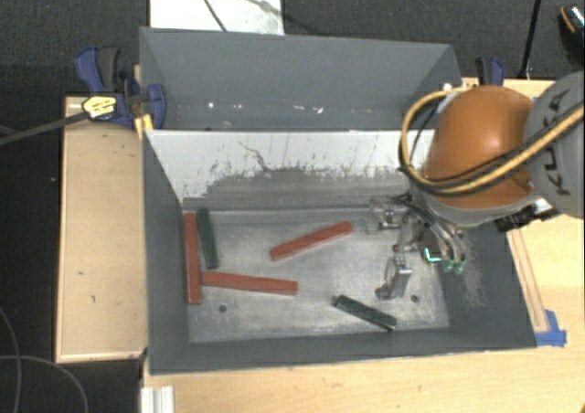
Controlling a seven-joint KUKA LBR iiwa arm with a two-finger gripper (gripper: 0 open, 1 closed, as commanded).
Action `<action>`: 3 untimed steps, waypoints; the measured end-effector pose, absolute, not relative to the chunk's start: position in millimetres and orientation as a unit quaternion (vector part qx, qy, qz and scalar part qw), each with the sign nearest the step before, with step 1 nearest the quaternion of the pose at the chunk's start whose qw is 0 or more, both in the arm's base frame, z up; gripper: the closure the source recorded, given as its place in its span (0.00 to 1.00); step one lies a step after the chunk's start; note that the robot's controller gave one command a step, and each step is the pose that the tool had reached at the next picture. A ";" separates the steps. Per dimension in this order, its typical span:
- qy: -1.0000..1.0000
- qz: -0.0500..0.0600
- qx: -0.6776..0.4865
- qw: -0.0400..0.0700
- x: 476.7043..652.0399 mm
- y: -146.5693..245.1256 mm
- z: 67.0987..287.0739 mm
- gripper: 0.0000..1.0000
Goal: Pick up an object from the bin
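The gripper (395, 285) is seen low over the bare floor in the right part of the bin (302, 82), below the orange cover (475, 151). Whether it is open or closed cannot be told. Nearest to it, just to its near left and apart from it, a dark green bar (364, 312) is laid flat. A tilted red bar (311, 241) is found in the middle. By the left wall an upright red bar (192, 256), a second green bar (207, 239) and a flat red bar (249, 284) are grouped.
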State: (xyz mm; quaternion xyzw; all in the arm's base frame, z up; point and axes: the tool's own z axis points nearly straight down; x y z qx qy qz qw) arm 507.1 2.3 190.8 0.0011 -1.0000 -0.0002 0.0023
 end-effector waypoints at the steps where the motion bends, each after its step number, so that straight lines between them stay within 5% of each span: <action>1: -0.995 0.000 -0.103 0.001 482.1 -5.6 70.0 0.00; 2: -0.995 0.000 -0.102 -0.001 483.3 -5.6 72.3 1.00; 3: -0.996 -0.001 -0.085 -0.005 492.5 15.7 220.3 1.00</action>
